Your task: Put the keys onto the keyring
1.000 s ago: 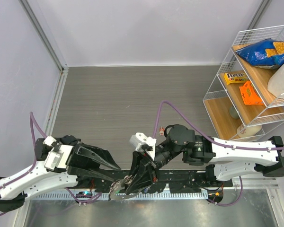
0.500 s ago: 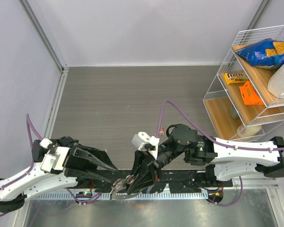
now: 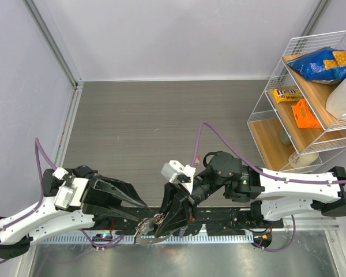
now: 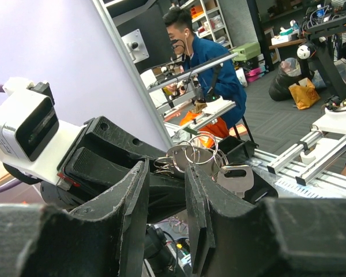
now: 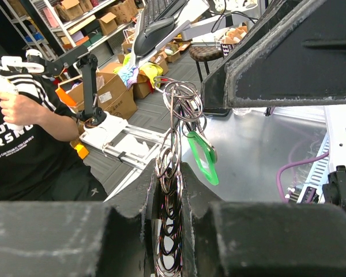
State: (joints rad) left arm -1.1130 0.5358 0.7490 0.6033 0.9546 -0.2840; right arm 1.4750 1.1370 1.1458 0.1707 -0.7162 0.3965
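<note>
Shifted since the earlier frames: we log the left arm's wrist drawn slightly outward and then returned close to where it began, and the right arm's wrist camera crept a touch rightward.

Item, right claw (image 5: pixel 168 173): nearly closed, pinching the keyring (image 5: pixel 181 98), a bundle of thin wire rings. The lower loops sit in the slot between its fingers and the upper loops stand above the tips.

Item, green key (image 5: pixel 203 157): hangs free from the bundle, just beside one finger of the right claw.

Item, silver key (image 4: pixel 236 176): seen from the left wrist, it dangles from the far side of the rings.

Item, left claw (image 4: pixel 166 170): fingers partly apart, tips right at the rings. We cannot tell whether they grip a loop or merely stand around it.

Location: from above, we find both claws meeting over the black rail at the near edge of the table (image 3: pixel 161 115), between the two arm bases, with the keyring held in the air there.

Also present: wire rack (image 3: pixel 259 118) at the right edge, carrying a blue bag (image 3: pixel 320 62) and small packets.
</note>
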